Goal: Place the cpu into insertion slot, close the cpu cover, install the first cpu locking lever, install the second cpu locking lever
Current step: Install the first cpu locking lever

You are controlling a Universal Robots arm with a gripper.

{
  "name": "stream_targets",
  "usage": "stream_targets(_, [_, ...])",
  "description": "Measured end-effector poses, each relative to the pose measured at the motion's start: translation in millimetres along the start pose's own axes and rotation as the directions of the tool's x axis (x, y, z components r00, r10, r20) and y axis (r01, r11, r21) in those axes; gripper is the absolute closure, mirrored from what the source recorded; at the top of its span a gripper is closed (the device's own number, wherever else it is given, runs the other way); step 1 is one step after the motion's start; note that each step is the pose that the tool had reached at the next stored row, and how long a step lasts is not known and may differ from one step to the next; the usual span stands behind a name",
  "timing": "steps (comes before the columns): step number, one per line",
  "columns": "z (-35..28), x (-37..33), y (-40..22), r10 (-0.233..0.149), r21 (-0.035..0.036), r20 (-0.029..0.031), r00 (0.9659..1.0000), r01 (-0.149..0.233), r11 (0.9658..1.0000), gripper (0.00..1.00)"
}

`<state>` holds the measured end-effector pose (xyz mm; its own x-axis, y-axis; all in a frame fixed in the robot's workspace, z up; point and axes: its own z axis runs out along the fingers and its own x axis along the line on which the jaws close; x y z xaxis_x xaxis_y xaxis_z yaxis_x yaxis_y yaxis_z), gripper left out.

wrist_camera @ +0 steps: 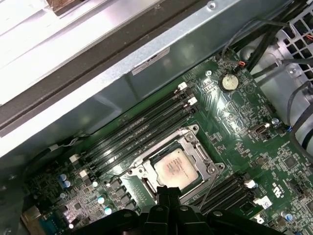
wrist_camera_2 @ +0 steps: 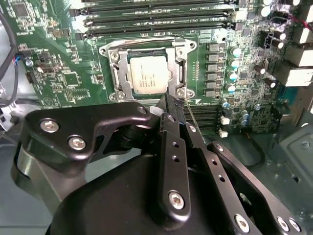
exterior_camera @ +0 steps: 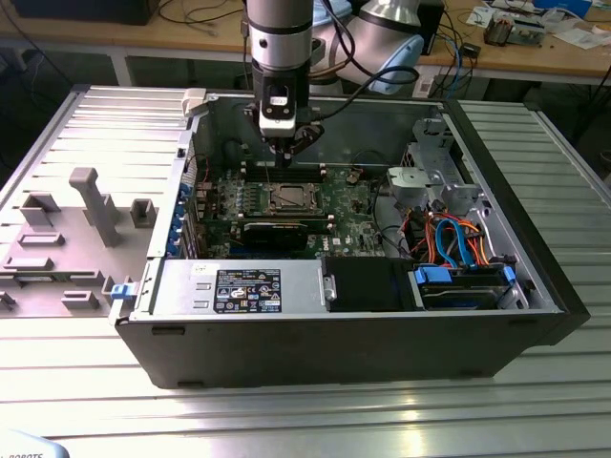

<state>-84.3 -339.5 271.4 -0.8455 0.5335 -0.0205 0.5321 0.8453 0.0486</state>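
Evidently the gripper (wrist_camera_2: 168, 102) has its two black fingers drawn together at the tips, with no gap that we can see between them. In both wrist views we see those tips just beside one corner of the insertion slot (wrist_camera_2: 111, 53), low over the green circuit board (wrist_camera_2: 63, 49). A thin wire lever (wrist_camera_2: 191, 120) runs slantwise right next to the fingertips; whether they touch it we cannot tell.

We find the cpu (wrist_camera_2: 149, 73) already seated in the slot, its dull silver top facing up. The cpu cover (wrist_camera_2: 178, 61) lies flat around it, so that the chip shows through the square cut-out. In the first wrist view we see the same lever (wrist_camera: 208, 188) angling away from the cover's corner across the board.

Beyond the slot, long narrow memory slots (wrist_camera_2: 156, 19) run in parallel rows on either side. In the exterior view we see the arm reaching straight down into an open computer case (exterior_camera: 334, 334), the gripper (exterior_camera: 286, 151) above the cpu (exterior_camera: 286, 197). The case rests on a ribbed metal table (exterior_camera: 286, 420), with a grey fixture tray (exterior_camera: 57, 248) at the exterior view's left.
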Motion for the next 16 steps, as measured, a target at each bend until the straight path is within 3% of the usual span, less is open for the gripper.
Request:
stream_targets(4, [0.3,0.1,0.1,-0.078,-0.0012,-0.0046,0.9969,0.078,0.997,0.89])
stream_targets(10, [1.6,0.3,0.0,-0.182,-0.0026,-0.0128,0.9831,0.182,0.9832,0.89])
stream_targets(14, [2.8,2.1,-1.2,-0.217,-0.0029,-0.0178,0.976,0.217,0.9762,0.89])
stream_targets(16, [3.5,2.6,-1.5,-0.27,-0.0046,-0.0206,0.9625,0.27,0.9628,0.89])
